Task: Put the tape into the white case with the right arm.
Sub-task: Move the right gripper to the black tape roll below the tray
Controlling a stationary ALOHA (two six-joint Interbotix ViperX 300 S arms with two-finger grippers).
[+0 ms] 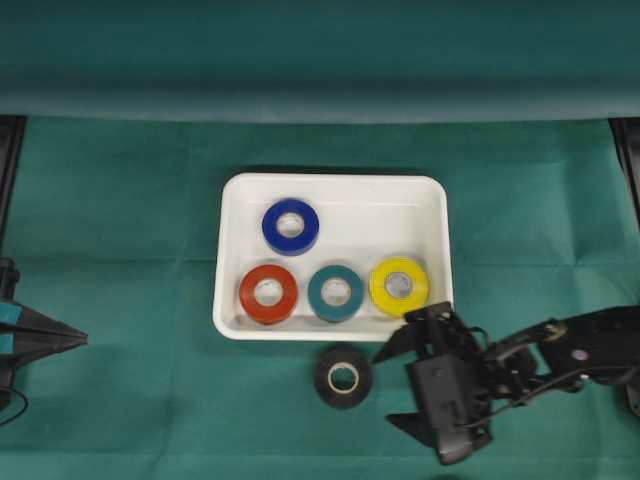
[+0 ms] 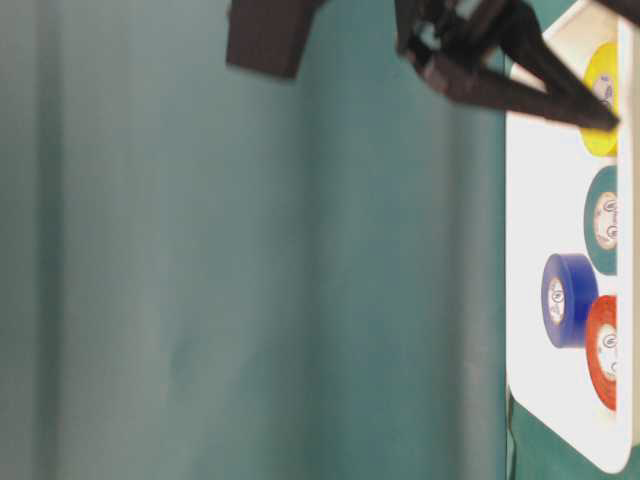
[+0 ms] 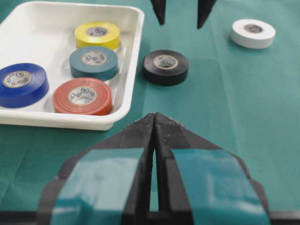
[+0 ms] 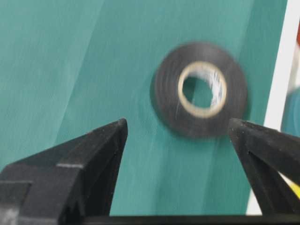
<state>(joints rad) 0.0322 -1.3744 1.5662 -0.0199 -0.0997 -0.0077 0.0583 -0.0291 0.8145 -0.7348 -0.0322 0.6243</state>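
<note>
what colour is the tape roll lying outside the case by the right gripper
Black roll, on the green cloth; clearest in the overhead view.

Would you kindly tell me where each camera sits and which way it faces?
Overhead: straight down on the white plastic case; right hand open beside the black tape roll.
Table-level: sideways image, low view along the cloth; black fingers by the case.
Left wrist: level over the shut left hand toward the case.
Right wrist: down between open fingers.
Both wrist views show the black tape roll.
</note>
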